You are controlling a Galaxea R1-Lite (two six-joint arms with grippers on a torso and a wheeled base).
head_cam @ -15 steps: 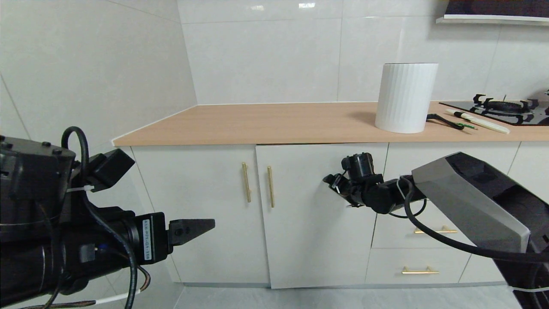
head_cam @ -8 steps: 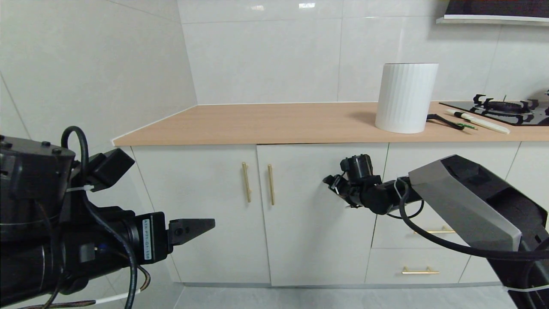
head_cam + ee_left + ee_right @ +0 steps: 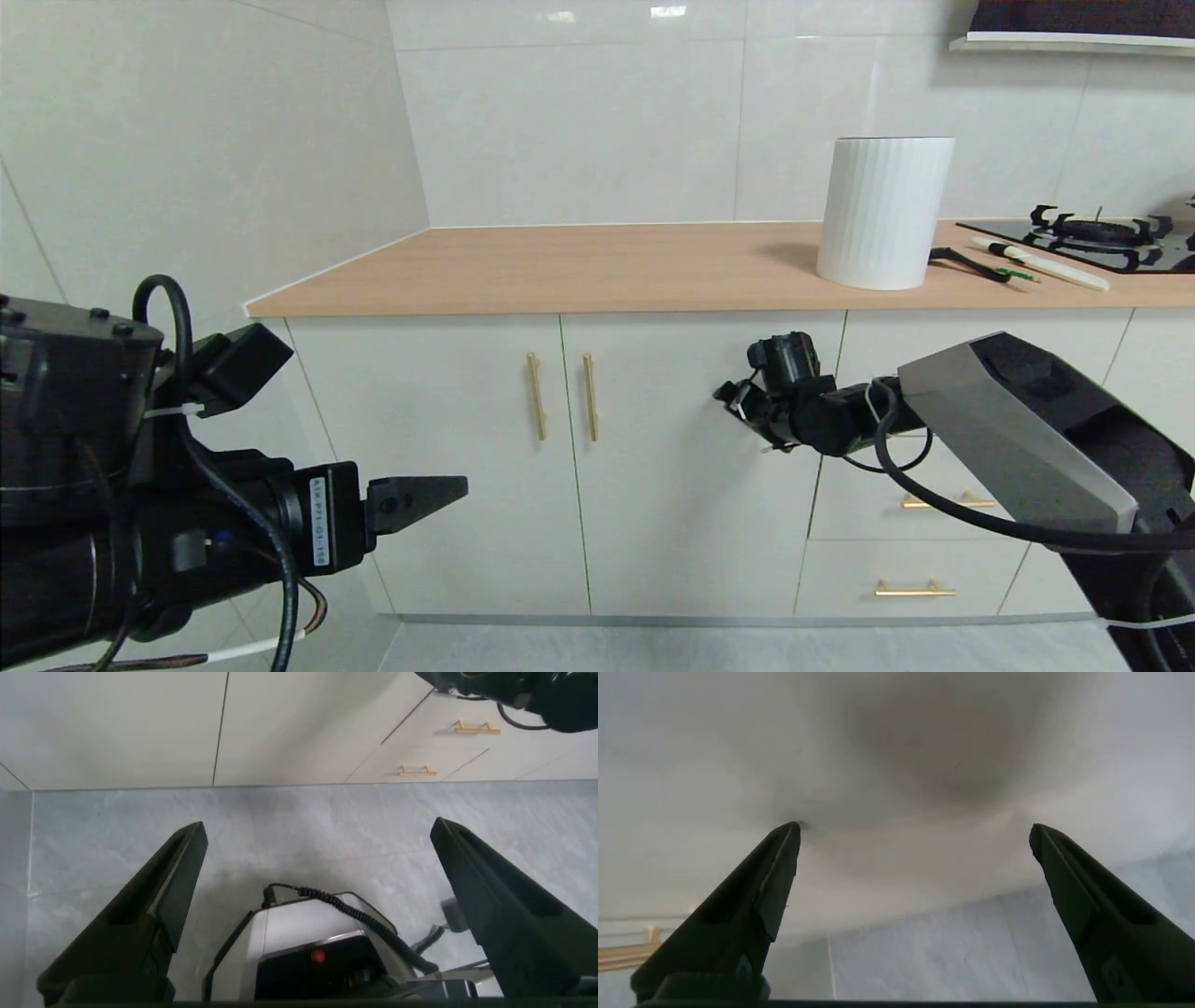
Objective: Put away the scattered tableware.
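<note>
The utensils point(image 3: 1046, 264) are lying untouched on the tabletop point(image 3: 607, 266) beside the white canister point(image 3: 884, 213). My right tool point(image 3: 733, 397), spread and empty, is pressing the cupboard door point(image 3: 691, 467), ajar a second ago, flush. The left tool point(image 3: 415, 499) is hanging spread, empty.

The tabletop point(image 3: 607, 266) looks like light wood-grain laminate with a matt face. The white ribbed container point(image 3: 884, 213) is matt, with fine upright fluting. The wall tiles point(image 3: 569, 121) are glossy white, and the hob point(image 3: 1162, 254) is glossy black glass. The cabinet doors point(image 3: 439, 448) are smooth satin white with brushed gold metal handles point(image 3: 535, 396). The left tool point(image 3: 456, 486) looks like matt black plastic. The floor point(image 3: 308, 840) is grey and stone-like.
</note>
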